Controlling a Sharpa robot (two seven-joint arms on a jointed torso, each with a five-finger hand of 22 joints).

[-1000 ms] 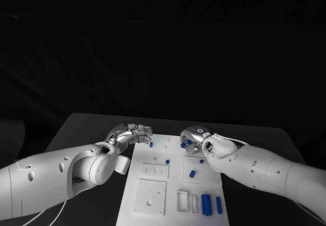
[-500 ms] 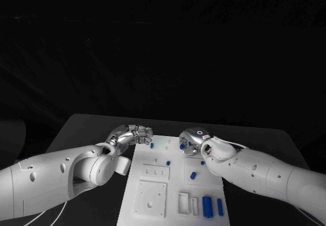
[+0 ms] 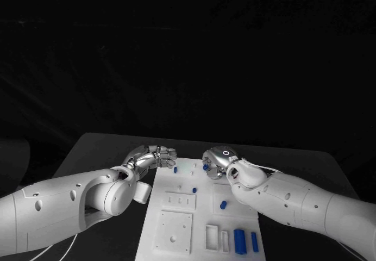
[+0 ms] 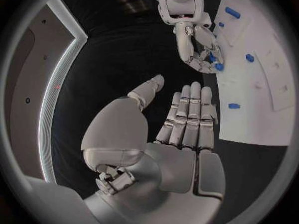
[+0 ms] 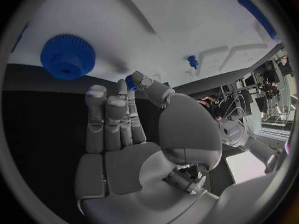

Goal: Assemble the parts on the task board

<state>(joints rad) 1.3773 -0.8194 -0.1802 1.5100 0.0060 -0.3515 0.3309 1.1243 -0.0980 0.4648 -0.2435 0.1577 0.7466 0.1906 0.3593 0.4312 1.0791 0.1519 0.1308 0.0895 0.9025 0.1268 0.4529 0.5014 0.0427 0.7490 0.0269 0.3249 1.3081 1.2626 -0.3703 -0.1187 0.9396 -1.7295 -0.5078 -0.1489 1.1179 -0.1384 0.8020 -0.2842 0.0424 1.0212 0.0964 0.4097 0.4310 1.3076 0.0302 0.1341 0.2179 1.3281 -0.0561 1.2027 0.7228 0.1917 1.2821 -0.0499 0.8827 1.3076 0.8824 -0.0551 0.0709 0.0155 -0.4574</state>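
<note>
Several small blue parts (image 3: 223, 204) lie scattered over the white task board (image 3: 174, 230), which sits mid-table with raised rectangular blocks on it; a blue toothed gear (image 5: 68, 56) lies near its far edge; the right hand (image 3: 217, 162) pinches a small blue piece (image 5: 130, 80) at its fingertips over that far end; the left hand (image 3: 152, 156) hovers beside the board's far left corner, fingers straight and together, holding nothing; the black table (image 3: 102, 149) lies beneath.
</note>
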